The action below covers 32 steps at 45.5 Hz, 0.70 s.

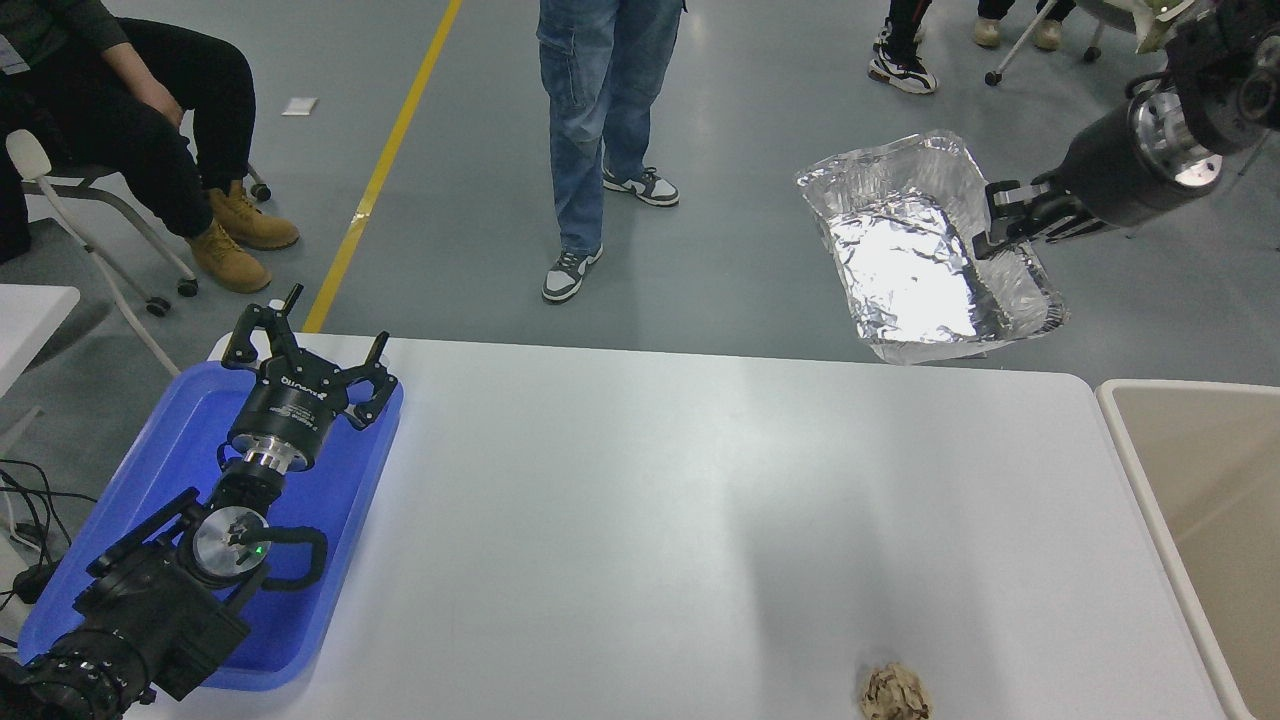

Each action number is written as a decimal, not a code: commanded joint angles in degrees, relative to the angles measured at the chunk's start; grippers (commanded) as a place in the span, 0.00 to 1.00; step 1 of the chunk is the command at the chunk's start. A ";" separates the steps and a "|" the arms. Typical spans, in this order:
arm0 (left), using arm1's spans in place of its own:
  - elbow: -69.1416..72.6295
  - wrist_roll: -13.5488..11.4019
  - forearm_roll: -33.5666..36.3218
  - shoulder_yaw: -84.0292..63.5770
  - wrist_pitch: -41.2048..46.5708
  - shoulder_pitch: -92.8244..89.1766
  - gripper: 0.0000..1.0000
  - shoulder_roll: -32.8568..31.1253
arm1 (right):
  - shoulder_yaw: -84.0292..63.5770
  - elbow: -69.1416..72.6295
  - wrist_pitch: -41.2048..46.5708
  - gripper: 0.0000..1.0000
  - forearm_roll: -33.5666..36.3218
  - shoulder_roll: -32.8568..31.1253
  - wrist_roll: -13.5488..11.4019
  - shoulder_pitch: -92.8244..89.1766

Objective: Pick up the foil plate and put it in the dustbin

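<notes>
The foil plate (915, 260) is a shiny crinkled silver tray held in the air above the table's far right edge, tilted with its inside facing the camera. My right gripper (990, 222) comes in from the upper right and is shut on the plate's right rim. The dustbin (1120, 420) is beige with a thick pale rim and stands at the table's right side, partly in view, below and right of the plate. My left gripper (300, 340) is parked open over the blue tray at the lower left.
A flat blue tray (150, 470) lies at the table's left under the left arm. A small crumpled brown paper ball (895, 692) lies near the front edge. People stand and sit beyond the table's far side, one in jeans (585, 130).
</notes>
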 commanded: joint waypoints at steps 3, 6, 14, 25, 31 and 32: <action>0.00 0.00 0.00 0.00 0.00 0.00 1.00 0.00 | 0.19 -12.24 -2.88 0.00 0.69 -3.10 -0.24 -8.89; 0.00 0.00 0.00 0.00 0.00 0.00 1.00 0.00 | 0.28 -17.08 -4.73 0.00 1.74 -3.10 -0.33 -12.85; 0.00 0.00 0.00 0.00 0.00 0.00 1.00 0.00 | 0.19 -29.47 -10.97 0.00 9.56 -2.83 -0.77 -25.24; 0.00 0.00 0.00 0.00 0.00 0.00 1.00 0.00 | 0.28 -41.43 -16.07 0.00 17.56 -2.92 -1.03 -37.20; 0.00 0.00 0.00 0.00 0.00 0.00 1.00 0.00 | 0.28 -41.96 -20.55 0.00 19.23 -3.10 -3.84 -39.93; 0.00 0.00 0.00 0.00 0.00 0.00 1.00 0.00 | 0.45 -41.96 -21.42 0.00 19.49 -3.18 -4.37 -40.54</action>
